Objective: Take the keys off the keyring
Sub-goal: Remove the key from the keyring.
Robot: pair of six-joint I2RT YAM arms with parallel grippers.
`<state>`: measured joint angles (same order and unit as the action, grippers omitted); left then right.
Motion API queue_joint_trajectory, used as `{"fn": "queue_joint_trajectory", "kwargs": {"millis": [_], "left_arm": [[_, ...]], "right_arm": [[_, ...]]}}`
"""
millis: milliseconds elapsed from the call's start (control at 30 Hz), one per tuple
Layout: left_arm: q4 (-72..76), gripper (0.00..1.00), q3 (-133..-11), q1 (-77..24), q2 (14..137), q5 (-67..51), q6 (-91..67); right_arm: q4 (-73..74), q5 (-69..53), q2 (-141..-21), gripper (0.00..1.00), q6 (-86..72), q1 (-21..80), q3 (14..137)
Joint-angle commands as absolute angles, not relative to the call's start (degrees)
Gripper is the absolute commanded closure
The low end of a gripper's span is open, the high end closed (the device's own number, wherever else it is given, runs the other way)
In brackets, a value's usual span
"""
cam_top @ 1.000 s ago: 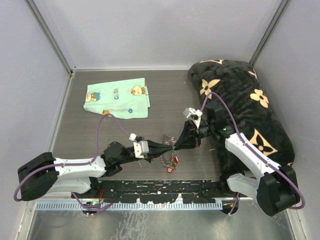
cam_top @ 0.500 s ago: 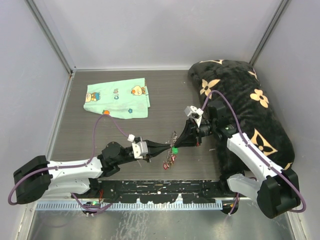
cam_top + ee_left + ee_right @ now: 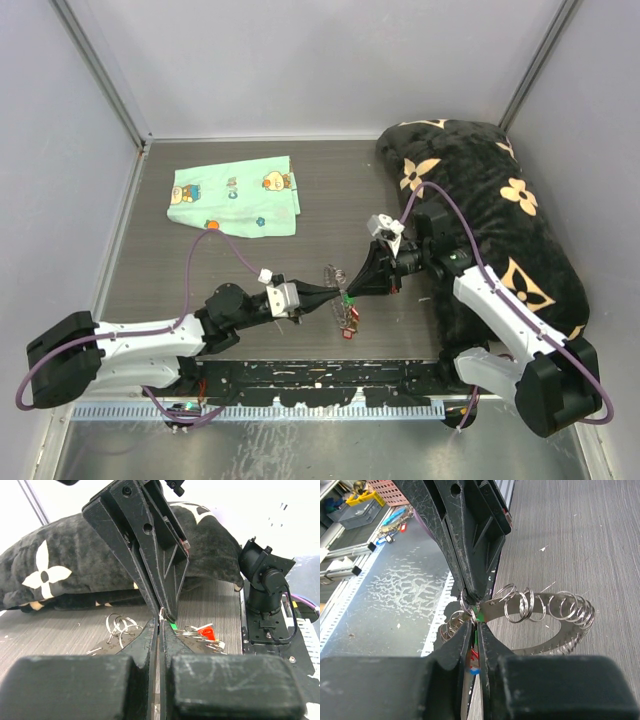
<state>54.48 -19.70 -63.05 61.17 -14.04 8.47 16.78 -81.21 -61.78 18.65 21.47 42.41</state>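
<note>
Held up between the grippers: one keyring (image 3: 546,601), one green key (image 3: 172,626)

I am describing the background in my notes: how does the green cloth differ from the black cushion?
The green cloth lies flat and thin at the far left; the black cushion is thick and puffed along the right side. The cloth is pale mint with small cartoon prints; the cushion is dark with large cream flowers. The cushion far outsizes the cloth. Both are fabric.
</note>
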Motion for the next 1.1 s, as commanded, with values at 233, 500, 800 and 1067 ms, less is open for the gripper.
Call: {"fn": "queue_joint_trajectory", "kwargs": {"millis": [233,500,800,1067], "left_arm": [[61.7,1.0,-19.22,-62.33,59.63,-11.63,8.97],[62.23,1.0,-19.49,-62.34,59.43,-12.81,8.16],[63.36,1.0,-20.07,-62.35,59.77,-14.21,6.95],[63.55,1.0,-20.81,-62.32,60.31,-15.31,6.27]], "right_arm": [[15.64,-81.46,-61.75,0.78,22.08,22.42,40.96],[15.41,-82.72,-62.18,0.74,22.96,23.12,40.44],[14.24,-81.88,-62.52,0.59,22.89,23.74,39.91],[13.23,-80.84,-62.58,0.56,22.55,23.91,39.73]]}}
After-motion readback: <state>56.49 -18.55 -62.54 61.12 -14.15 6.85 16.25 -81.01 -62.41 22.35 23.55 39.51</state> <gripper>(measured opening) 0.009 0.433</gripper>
